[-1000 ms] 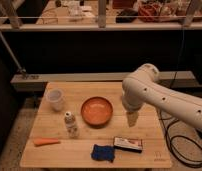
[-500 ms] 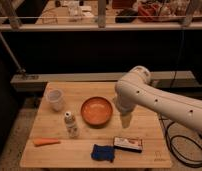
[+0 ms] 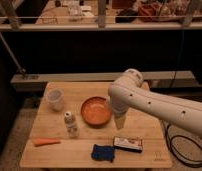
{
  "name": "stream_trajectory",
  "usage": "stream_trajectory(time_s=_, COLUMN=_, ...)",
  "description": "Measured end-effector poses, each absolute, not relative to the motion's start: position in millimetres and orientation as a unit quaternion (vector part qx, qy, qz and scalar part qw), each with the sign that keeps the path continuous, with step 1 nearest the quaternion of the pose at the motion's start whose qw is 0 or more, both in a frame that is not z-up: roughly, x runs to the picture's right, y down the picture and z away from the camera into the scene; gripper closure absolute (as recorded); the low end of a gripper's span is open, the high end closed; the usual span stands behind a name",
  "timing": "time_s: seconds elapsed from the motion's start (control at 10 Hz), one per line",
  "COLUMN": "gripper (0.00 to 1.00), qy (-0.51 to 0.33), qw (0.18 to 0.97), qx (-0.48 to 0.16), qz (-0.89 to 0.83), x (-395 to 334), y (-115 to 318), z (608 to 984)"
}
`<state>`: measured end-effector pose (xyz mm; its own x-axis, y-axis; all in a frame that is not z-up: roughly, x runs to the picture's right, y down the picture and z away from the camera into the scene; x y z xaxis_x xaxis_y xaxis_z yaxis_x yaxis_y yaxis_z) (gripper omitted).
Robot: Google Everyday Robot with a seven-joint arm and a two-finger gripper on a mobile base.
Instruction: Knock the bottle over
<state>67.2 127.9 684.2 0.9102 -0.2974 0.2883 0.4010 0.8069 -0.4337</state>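
Note:
The bottle [image 3: 70, 125] stands upright on the wooden table [image 3: 149, 130], left of centre; it is small, clear-greyish, with a white cap and pale label. The gripper [image 3: 119, 122] hangs from the white arm [image 3: 154, 102], pointing down just right of the orange bowl [image 3: 96, 111]. It is well to the right of the bottle, with the bowl between them.
A translucent white cup [image 3: 55, 99] stands at the back left. A carrot [image 3: 46, 142] lies at the front left. A blue cloth [image 3: 103, 152] and a mostly white snack pack [image 3: 128, 144] lie at the front. A black cable [image 3: 181, 150] runs on the floor at right.
The arm has moved a little left, bringing the gripper closer to the bowl's right edge. The bottle has not moved.

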Motion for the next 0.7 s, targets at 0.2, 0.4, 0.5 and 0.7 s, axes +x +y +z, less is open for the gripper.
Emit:
stream_trajectory(time_s=0.2, gripper=0.2, qy=-0.112, qw=0.942, qx=-0.246, qz=-0.197, x=59, y=131, z=684)
stream_trajectory(time_s=0.4, gripper=0.2, qy=-0.119, qw=0.939, qx=-0.244, qz=-0.209, x=49, y=133, z=685)
stream_trajectory(time_s=0.5, gripper=0.2, qy=-0.123, qw=0.938, qx=-0.244, qz=-0.216, x=42, y=135, z=685)
stream_trajectory(time_s=0.7, gripper=0.29, qy=-0.132, qw=0.935, qx=-0.241, qz=-0.226, x=27, y=138, z=687)
